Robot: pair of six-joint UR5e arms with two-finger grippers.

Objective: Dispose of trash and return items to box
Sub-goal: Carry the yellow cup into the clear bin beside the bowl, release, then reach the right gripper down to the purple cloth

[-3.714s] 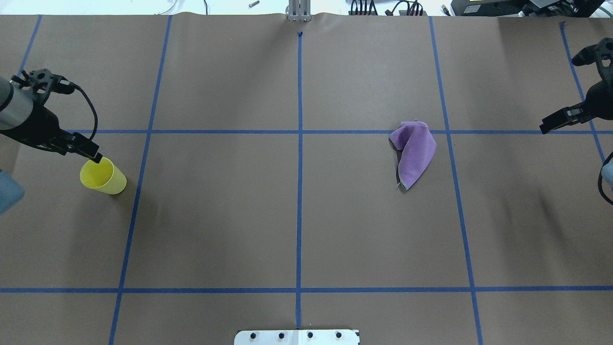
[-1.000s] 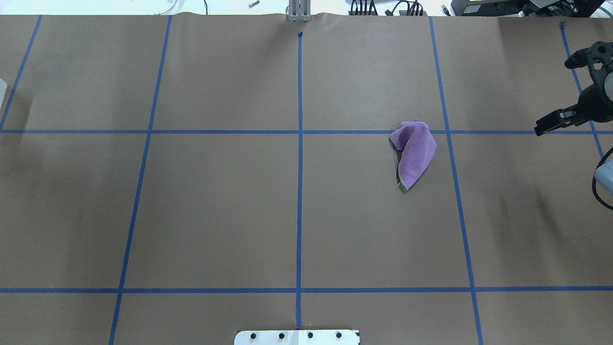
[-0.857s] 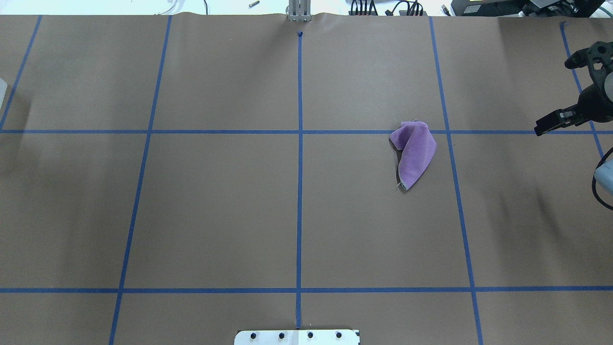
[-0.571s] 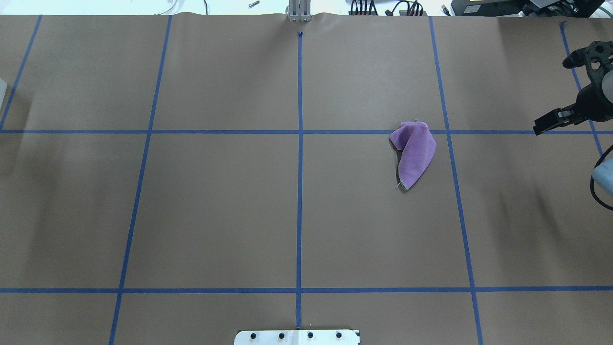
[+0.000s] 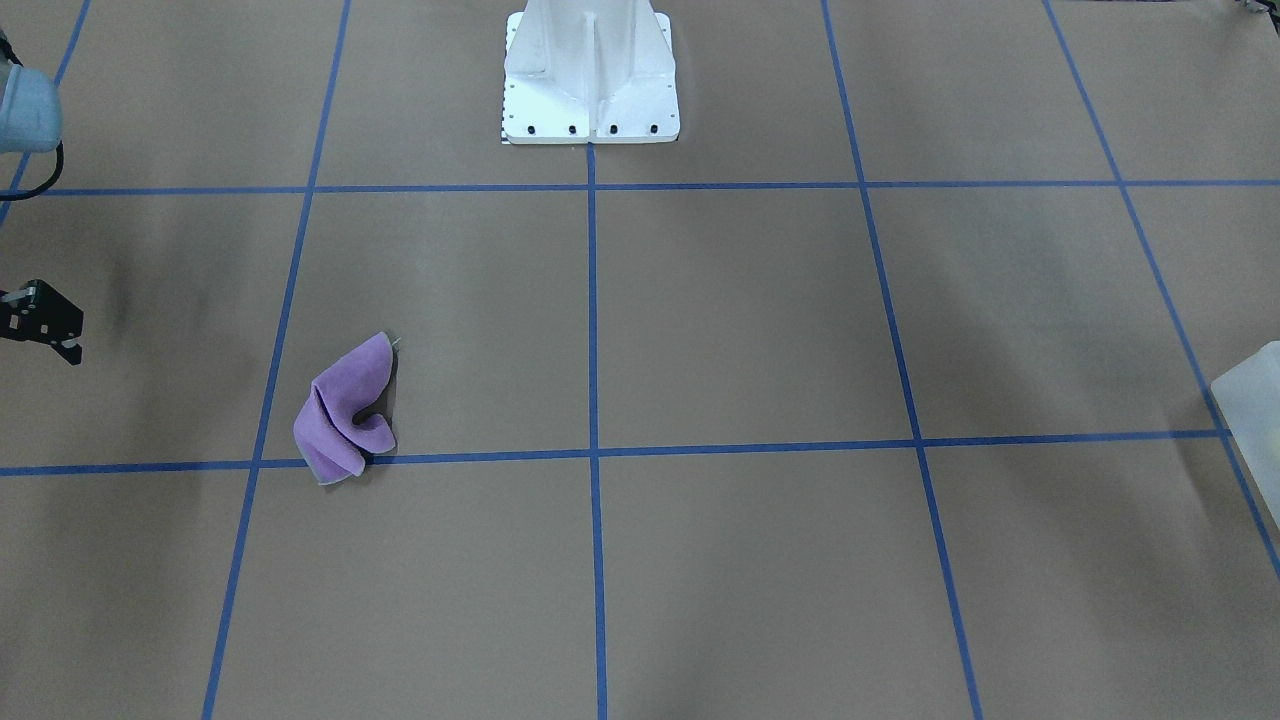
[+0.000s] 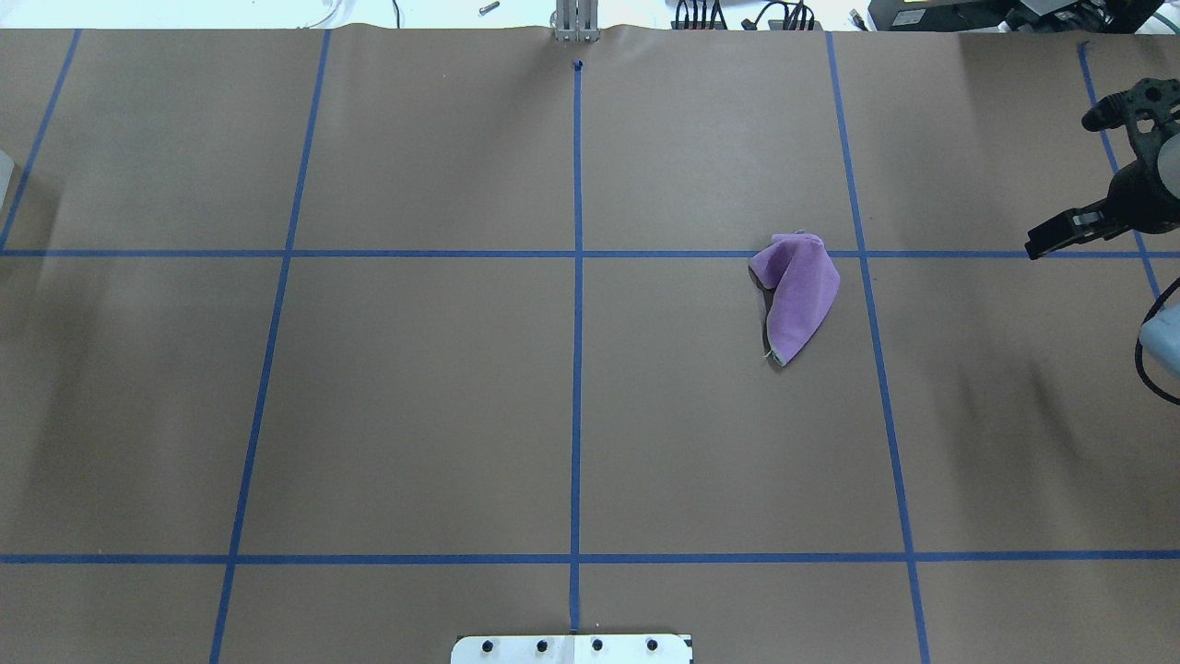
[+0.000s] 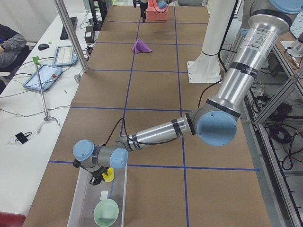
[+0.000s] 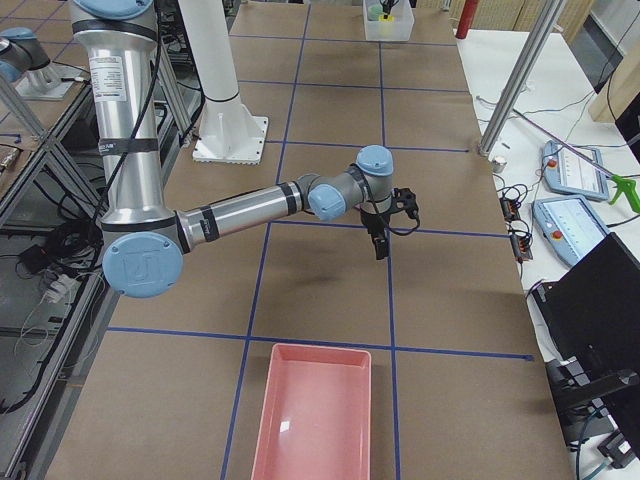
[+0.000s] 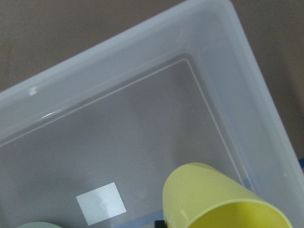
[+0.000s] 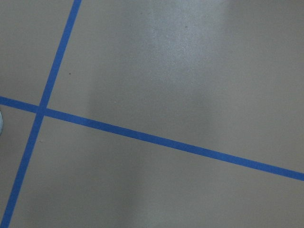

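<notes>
Left gripper (image 7: 100, 178) hangs over the translucent bin (image 7: 78, 208) at the table's left end. The yellow cup (image 9: 209, 194) is right at its fingers, within the bin's walls, rim tipped toward the wrist camera; the fingers are almost wholly hidden, so I cannot tell whether they pinch it. Mint-green bowl (image 7: 106, 213) sits upright in the same bin near the cup, with a white sticker (image 9: 101, 203) on the floor between them. Right gripper (image 6: 1034, 249) hovers over the brown paper near the table's right edge, well apart from the purple cloth (image 6: 795, 295); it is fully open.

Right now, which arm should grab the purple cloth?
Right. The right arm hangs on the purple cloth's side; the left arm is far off over the bin, yellow cup at its jaws.
</notes>
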